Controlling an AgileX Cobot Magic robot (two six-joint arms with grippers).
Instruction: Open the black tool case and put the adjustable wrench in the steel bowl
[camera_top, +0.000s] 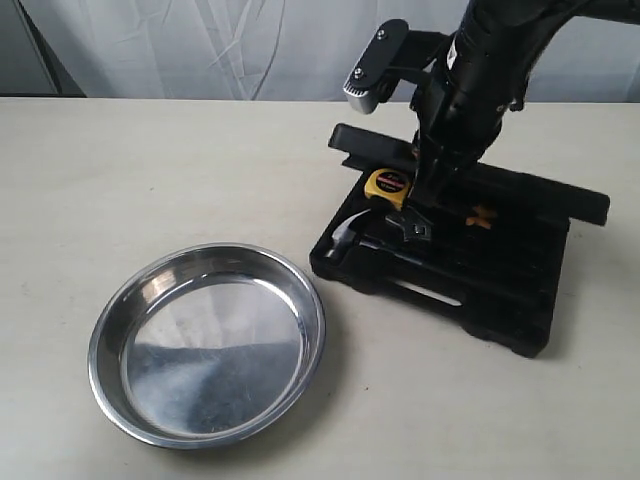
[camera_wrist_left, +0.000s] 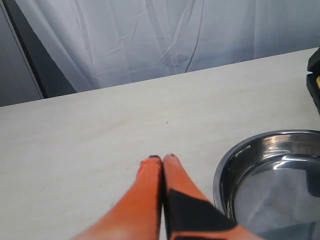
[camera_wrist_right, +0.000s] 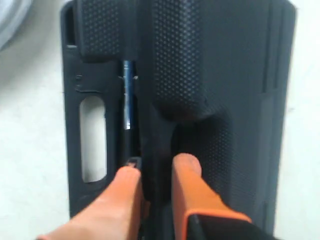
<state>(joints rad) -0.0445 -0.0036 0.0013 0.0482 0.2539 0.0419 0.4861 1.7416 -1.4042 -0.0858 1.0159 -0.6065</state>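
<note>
Half done: black tool case (camera_top: 500, 290) open by the right edge of the bench (camera_top: 150, 170), right claw (camera_wrist_right: 159, 166) still closing above it, the adjustable wrench (camera_top: 414, 229) not yet held, left claw (camera_wrist_left: 162, 159) closed and empty, carry to the steel bowl (camera_top: 210, 355) near the front edge left to do.

Glossy, mirror-like steel bowl (camera_top: 210, 365); matt blk plastic tool case (camera_top: 500, 290) (stippled inside).
</note>
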